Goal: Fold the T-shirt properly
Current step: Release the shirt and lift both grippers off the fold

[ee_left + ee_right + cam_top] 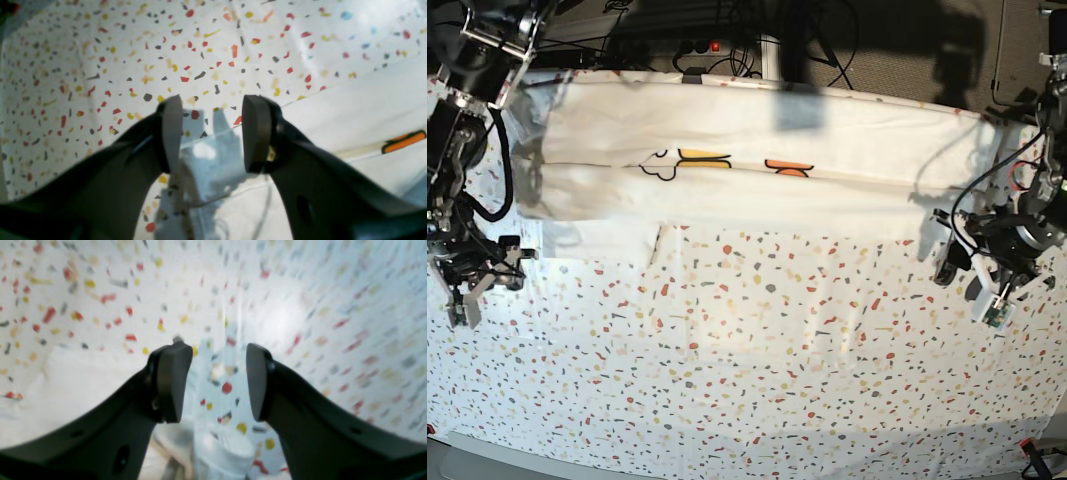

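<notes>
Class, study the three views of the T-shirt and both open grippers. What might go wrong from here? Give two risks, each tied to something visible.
1. The T-shirt lies in a long band across the table's far side, its lower-left edge rumpled; another fold may lock in creases.
2. The left gripper and right gripper hang open with nothing between the fingers. Closing where they hover would likely miss the cloth.

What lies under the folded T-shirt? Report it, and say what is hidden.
The T-shirt lies on the speckled tabletop, which shows along its near edge and at both ends. The tabletop directly beneath the cloth is covered, so anything under it cannot be seen.
</notes>
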